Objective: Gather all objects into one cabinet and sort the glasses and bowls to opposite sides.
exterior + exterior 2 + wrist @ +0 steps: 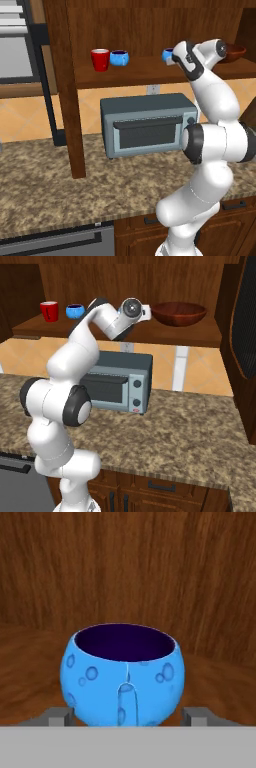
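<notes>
A squat blue cup [122,672] with a dark inside stands on the shelf of the dark wooden cabinet [135,74], in front of its panelled back. My gripper [127,714] is open around the cup's lower body, one finger on each side and close to its walls. From the left base view this cup [167,54] peeks out beside the hand. A red mug [100,60] and a second blue cup [119,58] stand together at the shelf's left end. At its right end sits the wide brown bowl [179,312].
A grey toaster oven [147,125] stands on the granite counter [50,195] right below the shelf. A wooden cabinet post [67,100] comes down to the counter at the left. Drawers with black handles [235,204] lie below the counter edge.
</notes>
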